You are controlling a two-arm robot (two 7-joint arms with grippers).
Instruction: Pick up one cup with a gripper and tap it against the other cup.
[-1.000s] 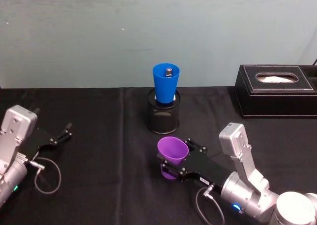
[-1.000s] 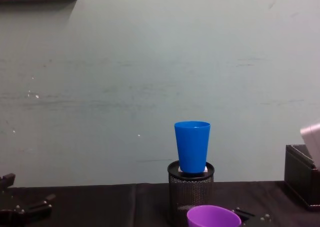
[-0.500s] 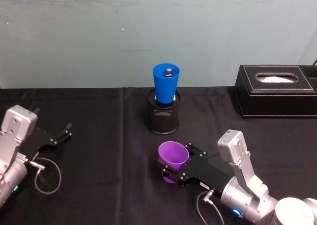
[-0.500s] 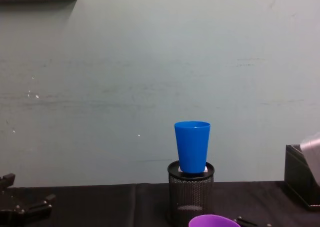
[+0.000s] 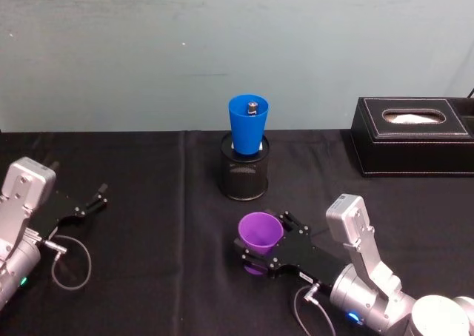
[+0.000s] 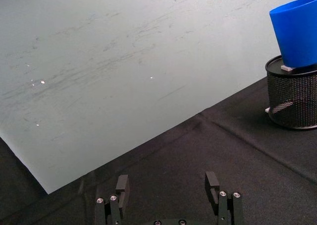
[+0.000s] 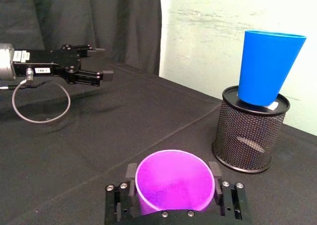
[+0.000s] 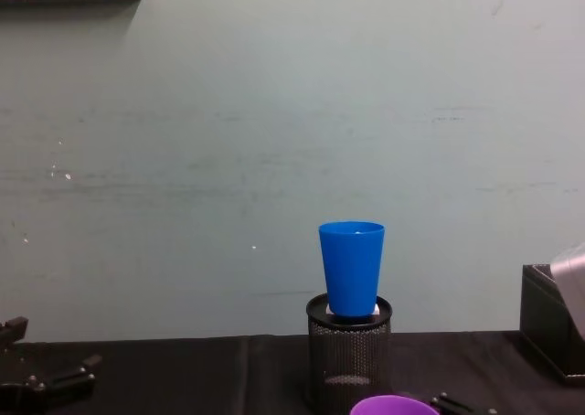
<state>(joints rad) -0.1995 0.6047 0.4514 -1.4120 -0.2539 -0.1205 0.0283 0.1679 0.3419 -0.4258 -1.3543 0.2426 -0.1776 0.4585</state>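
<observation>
The purple cup is upright between the long black jaws of my right gripper, which is opening around it just in front of the mesh holder; the right wrist view shows the cup flanked on both sides by that gripper. Its rim peeks in at the bottom of the chest view. The blue cup stands on the top of a black wire-mesh pen holder, a short way beyond the purple one and apart from it. My left gripper rests open at the far left.
A black tissue box sits at the back right. A looped cable lies beside the left arm. Black cloth covers the table, and a pale wall stands close behind the holder.
My right gripper has brought the purple cup slightly down and opened wider. The blue cup and the left arm have not moved.
</observation>
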